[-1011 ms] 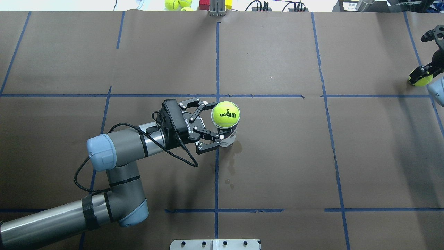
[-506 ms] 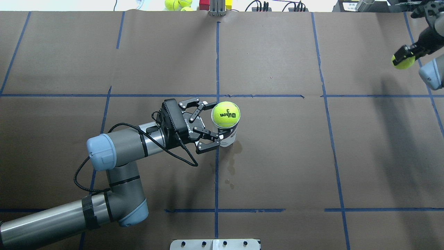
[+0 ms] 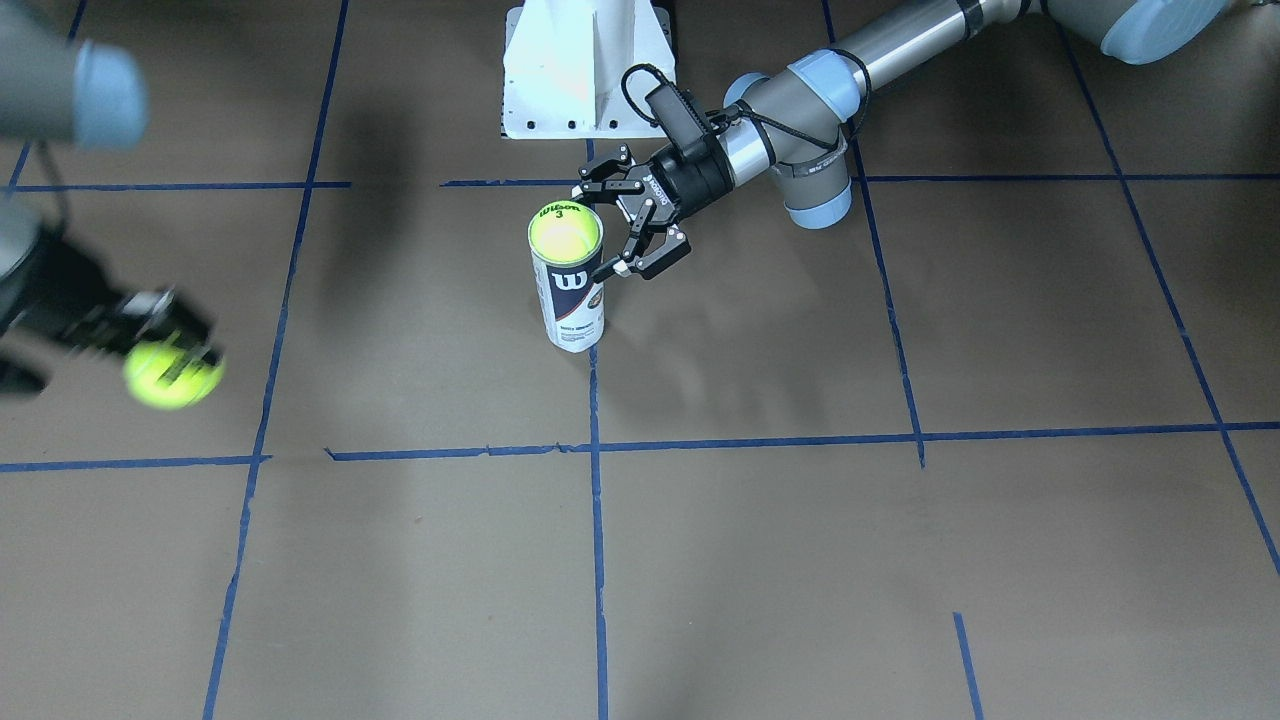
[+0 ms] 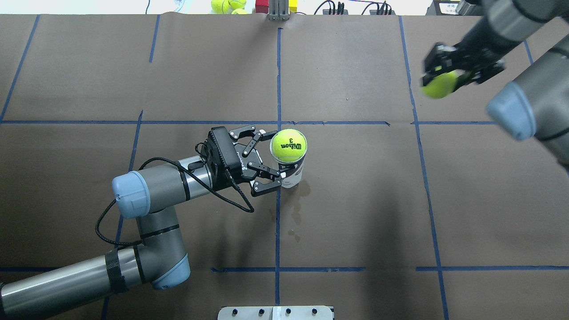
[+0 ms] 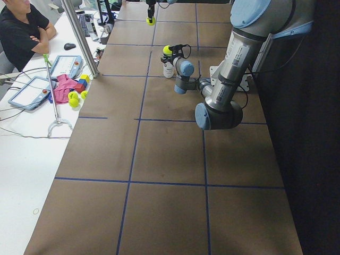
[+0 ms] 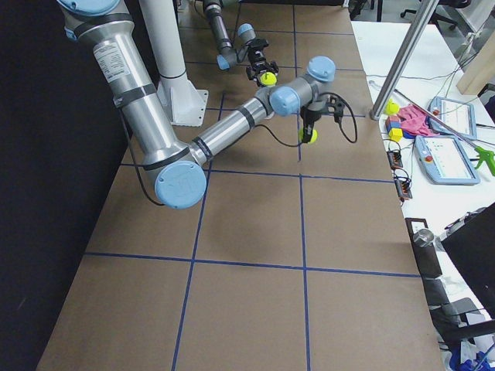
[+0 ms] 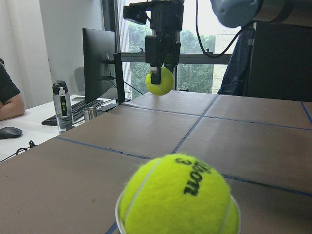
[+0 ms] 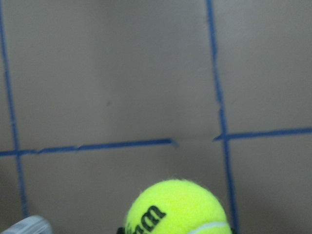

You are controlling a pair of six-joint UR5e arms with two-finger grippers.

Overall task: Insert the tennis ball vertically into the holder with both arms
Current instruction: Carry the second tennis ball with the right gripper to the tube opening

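1 clear can [image 3: 568, 300] | L hand [image 3: 612, 230] grips it | R hand [image 4: 444, 78] grips fuzzy ball [image 4: 438, 86]

Blur smears the black right gripper [image 3: 168, 358] and its fuzzy yellow-green ball [image 3: 176, 382]. The right wrist view's bottom edge crops that ball.

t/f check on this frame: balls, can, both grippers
1. A fuzzy yellow-green tennis ball printed "Wilson 3" sits in the mouth of the clear plastic cylindrical can. True.
2. The can lies on its side. False: the left gripper holds it nearly upright just above the brown table.
3. The right gripper grips a second yellow-green tennis ball above the table. True.
4. That second ball hangs directly over the can. False: it is far off to the side.
5. The left gripper clamps a ball. False: its spread fingers grip the can, holding no ball.
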